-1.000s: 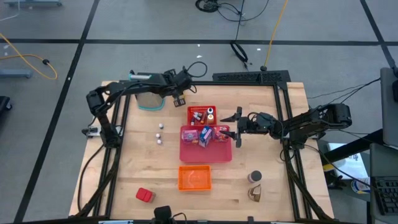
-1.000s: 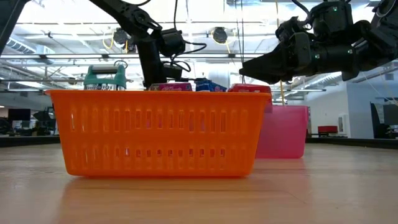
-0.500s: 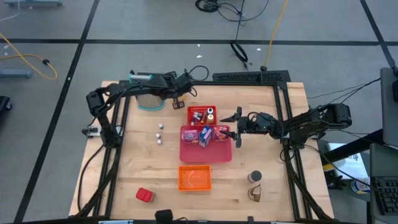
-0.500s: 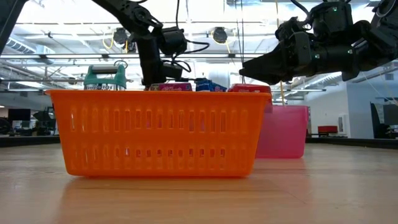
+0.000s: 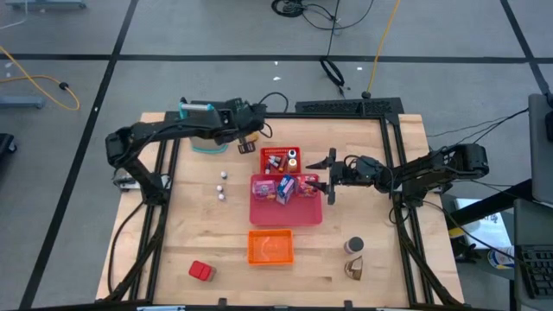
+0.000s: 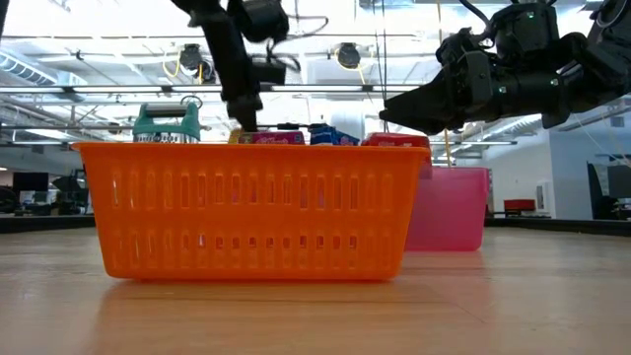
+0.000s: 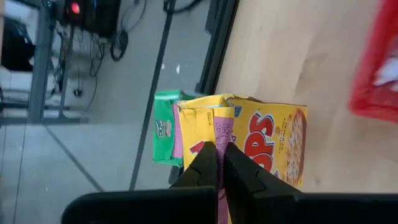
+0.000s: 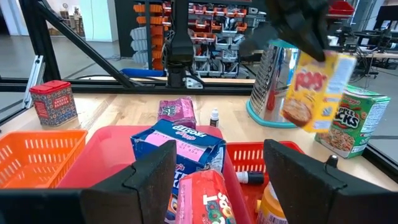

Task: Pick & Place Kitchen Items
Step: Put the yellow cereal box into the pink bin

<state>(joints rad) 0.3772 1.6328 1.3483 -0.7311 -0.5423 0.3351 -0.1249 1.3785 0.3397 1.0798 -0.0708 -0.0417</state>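
In the upper centre of the overhead frame, a yellow cereal box (image 7: 268,148) hangs lifted off the table, pinched by its top flap in the closed left gripper (image 7: 219,163), beside a green box (image 8: 348,124) and the metal grater (image 8: 275,79); at centre right the right gripper (image 5: 329,177) hovers, jaws wide, empty, over the pink tray (image 5: 268,214) of boxes

We see two dark, near-black jointed arms with black cables looped along them. Both grippers have broad, blocky matte-black fingers.
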